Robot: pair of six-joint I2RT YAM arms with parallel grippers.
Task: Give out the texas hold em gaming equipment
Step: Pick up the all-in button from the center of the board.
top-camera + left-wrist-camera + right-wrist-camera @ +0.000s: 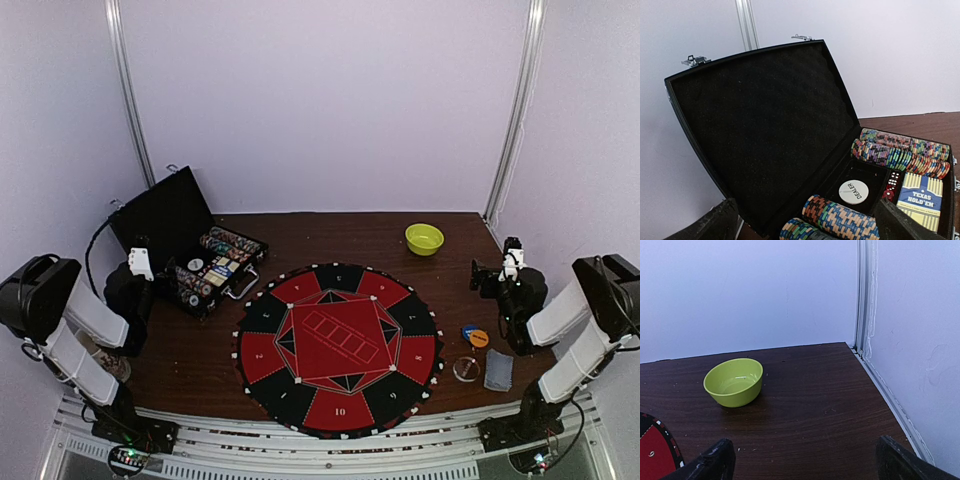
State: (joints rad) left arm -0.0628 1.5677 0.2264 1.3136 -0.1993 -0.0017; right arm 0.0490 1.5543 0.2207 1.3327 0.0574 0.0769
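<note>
The poker chips point(900, 155) lie in striped rows inside an open black case point(165, 215) at the table's left, with a white DEALER disc point(853, 191), red dice point(891, 185) and a blue Texas Hold'em card box point(921, 200). More chips point(840, 220) lie close below my left gripper point(807, 231), which is open beside the case point(760, 130) and holds nothing. By the right arm lie an orange button disc point(479, 338), a blue one point(467, 330) and a grey-blue card deck point(498, 370). My right gripper point(805, 469) is open over bare wood.
A round red-and-black mat point(340, 345) covers the table's middle; its edge point(655, 450) shows in the right wrist view. A lime-green bowl point(733, 381) stands at the back right point(424, 238). A clear round disc point(466, 369) lies near the deck. Walls close the table's back and sides.
</note>
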